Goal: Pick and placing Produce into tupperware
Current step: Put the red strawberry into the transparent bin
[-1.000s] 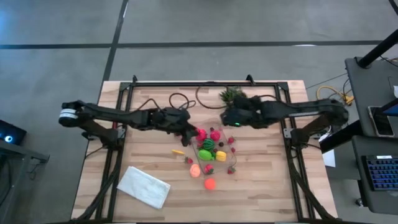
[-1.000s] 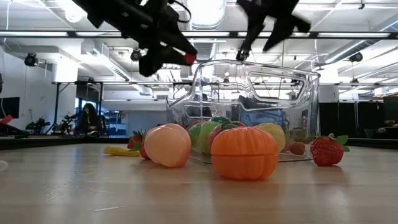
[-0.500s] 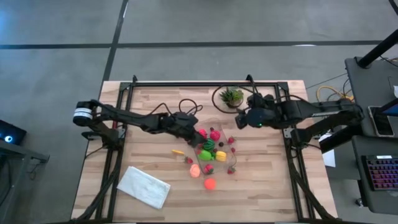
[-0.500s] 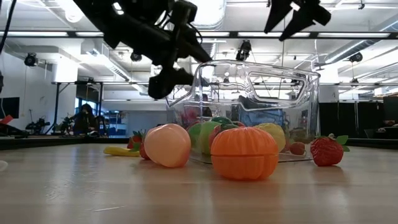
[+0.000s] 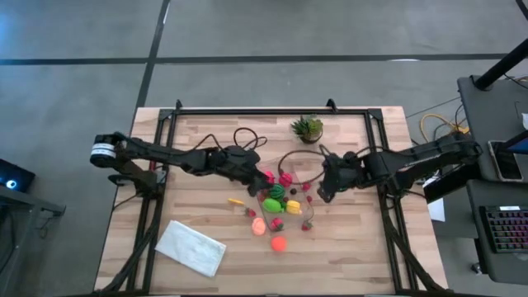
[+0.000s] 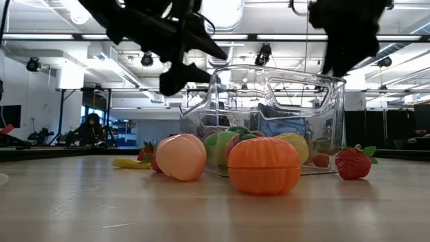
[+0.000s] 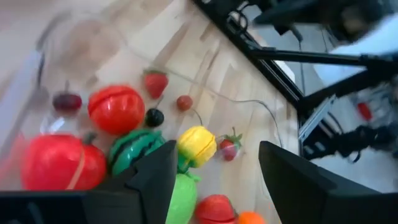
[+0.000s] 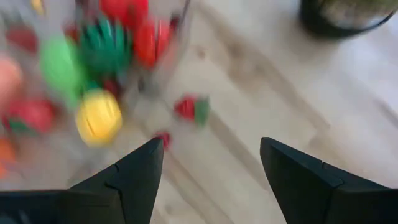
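Lying at the table's front-left corner is a white folded cloth [image 5: 190,247], well apart from everything else. Right of it, the left arm reaches in from the left edge, and the left gripper [image 5: 257,174] hangs above the left end of the tupperware [image 6: 269,101]; its fingers [image 7: 149,180] stand parted with nothing between them. The clear tupperware sits at mid-table, holding a red fruit [image 7: 56,163], a striped watermelon [image 7: 134,152], a lime-green piece [image 5: 271,205], a yellow piece [image 7: 196,145] and more. Outside it, toward the front, lie a small yellow piece [image 5: 237,200], a peach-coloured fruit [image 6: 180,156] and an orange one [image 6: 264,165]. A strawberry [image 6: 353,163] rests just beside the container's right side. At the back stands a small potted plant [image 5: 307,128]. Furthest right, the right gripper [image 5: 322,191] hovers near the container's right end, fingers [image 8: 134,174] spread and empty.
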Robot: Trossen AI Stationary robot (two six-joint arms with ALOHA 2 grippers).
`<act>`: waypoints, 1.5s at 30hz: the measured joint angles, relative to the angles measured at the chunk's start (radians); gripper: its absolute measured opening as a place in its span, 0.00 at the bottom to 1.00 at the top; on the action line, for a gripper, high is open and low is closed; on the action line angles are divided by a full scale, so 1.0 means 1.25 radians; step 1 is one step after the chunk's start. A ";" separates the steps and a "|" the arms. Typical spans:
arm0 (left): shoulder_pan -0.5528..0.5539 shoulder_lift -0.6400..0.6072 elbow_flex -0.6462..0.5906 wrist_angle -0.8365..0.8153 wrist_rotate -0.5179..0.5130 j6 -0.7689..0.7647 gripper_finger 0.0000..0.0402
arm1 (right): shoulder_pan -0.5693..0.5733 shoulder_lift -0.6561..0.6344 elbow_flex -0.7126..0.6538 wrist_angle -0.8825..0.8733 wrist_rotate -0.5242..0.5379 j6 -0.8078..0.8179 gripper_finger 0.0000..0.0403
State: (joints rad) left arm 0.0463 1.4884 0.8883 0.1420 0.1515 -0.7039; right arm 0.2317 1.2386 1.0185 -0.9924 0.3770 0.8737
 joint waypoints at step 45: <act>-0.001 -0.247 -0.265 0.204 -0.213 -0.161 0.48 | -0.045 -0.017 -0.065 0.385 -0.111 -0.240 0.67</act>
State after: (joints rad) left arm 0.0456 1.1791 0.5571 0.3975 -0.1141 -0.9045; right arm 0.1761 1.2167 0.9378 -0.5117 0.2378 0.5738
